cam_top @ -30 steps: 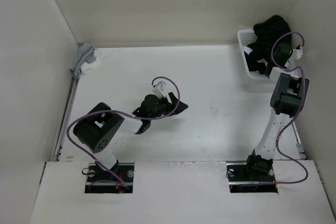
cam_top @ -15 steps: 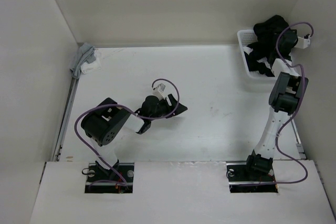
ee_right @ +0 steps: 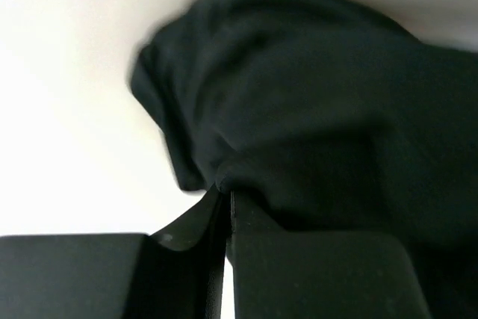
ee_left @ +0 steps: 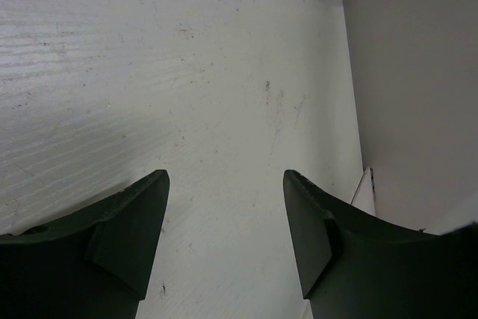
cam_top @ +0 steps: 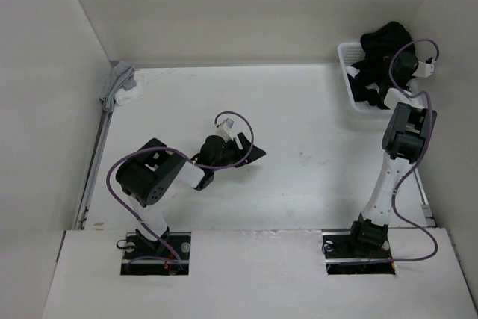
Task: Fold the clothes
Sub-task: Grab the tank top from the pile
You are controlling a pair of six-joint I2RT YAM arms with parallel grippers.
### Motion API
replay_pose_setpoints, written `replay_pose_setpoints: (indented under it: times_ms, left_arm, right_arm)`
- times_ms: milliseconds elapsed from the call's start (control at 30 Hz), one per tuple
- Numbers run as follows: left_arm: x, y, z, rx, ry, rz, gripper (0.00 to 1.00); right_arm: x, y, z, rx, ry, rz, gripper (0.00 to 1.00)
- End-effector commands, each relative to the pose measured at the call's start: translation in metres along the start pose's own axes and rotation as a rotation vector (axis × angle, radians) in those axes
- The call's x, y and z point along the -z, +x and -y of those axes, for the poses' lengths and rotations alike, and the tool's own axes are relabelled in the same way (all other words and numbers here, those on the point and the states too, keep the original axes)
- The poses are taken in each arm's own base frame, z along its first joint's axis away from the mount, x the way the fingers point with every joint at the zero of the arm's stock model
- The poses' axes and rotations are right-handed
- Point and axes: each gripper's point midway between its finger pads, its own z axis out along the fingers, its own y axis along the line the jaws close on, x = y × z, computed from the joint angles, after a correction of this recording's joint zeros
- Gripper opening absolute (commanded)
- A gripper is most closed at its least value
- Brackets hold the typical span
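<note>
Almost nothing of the folding is done yet. The table (cam_top: 299,110) is seen as a wide white surface, and no garment is laid out on it. The black garment (cam_top: 382,44) is found bunched in a heap in the white basket (cam_top: 345,56) at the far right corner, partly hanging over its rim. No flat part and no fold can be recognised in it. It is judged that the work is only at the picking-up step. The garment has to be lifted out, carried to the middle of the table, spread flat, and only then folded.

The right gripper (ee_right: 224,188) is reached into the basket. In the right wrist view its fingers are pressed nearly together and a small pinch of black fabric (ee_right: 321,110) is caught at their tips. How firm this hold is cannot be told. The left gripper (ee_left: 224,177) is held low over the bare middle of the table with the fingers spread wide, and nothing is between them.

A light grey garment (cam_top: 119,80) is crumpled in the far left corner, well apart from both arms. The basket wall may be a hindrance, since the fabric could be dragged against it during lifting.
</note>
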Motion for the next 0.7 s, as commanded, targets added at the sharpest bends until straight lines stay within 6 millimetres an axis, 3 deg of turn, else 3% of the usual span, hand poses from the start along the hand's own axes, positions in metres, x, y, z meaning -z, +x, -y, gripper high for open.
replay_pose_setpoints:
  times_ms: [0, 67, 133, 167, 233, 367, 400, 433, 533, 667]
  left_arm:
    - [0.000, -0.010, 0.020, -0.019, 0.077, 0.033, 0.61]
    - [0.000, -0.010, 0.024, -0.021, 0.087, 0.034, 0.61]
    - [0.002, -0.012, 0.027, -0.025, 0.095, 0.039, 0.61]
    - [0.003, -0.013, 0.030, -0.027, 0.101, 0.043, 0.61]
    - [0.007, -0.017, 0.038, -0.038, 0.119, 0.054, 0.61]
    - [0.013, -0.022, 0.051, -0.049, 0.146, 0.070, 0.61]
    - [0.018, -0.026, 0.059, -0.055, 0.162, 0.085, 0.60]
    - [0.020, -0.027, 0.060, -0.056, 0.164, 0.088, 0.60]
    - [0.035, -0.047, 0.076, -0.060, 0.186, 0.157, 0.60]
    - [0.059, -0.085, 0.088, -0.058, 0.146, 0.285, 0.60]
  right_arm:
    - [0.036, -0.052, -0.074, -0.040, -0.218, 0.095, 0.04]
    - [0.079, -0.074, -0.119, -0.047, -0.356, 0.130, 0.04]
    - [0.116, -0.089, -0.150, -0.058, -0.458, 0.147, 0.04]
    - [0.123, -0.091, -0.156, -0.060, -0.478, 0.149, 0.04]
    - [0.173, -0.103, -0.192, -0.069, -0.602, 0.154, 0.04]
    - [0.259, -0.109, -0.251, -0.069, -0.789, 0.111, 0.04]
    - [0.293, -0.106, -0.273, -0.061, -0.859, 0.078, 0.04]
    - [0.300, -0.106, -0.277, -0.060, -0.871, 0.070, 0.04]
    - [0.364, -0.101, -0.316, -0.054, -0.990, 0.003, 0.04]
    - [0.482, -0.109, -0.380, -0.057, -1.223, -0.086, 0.04]
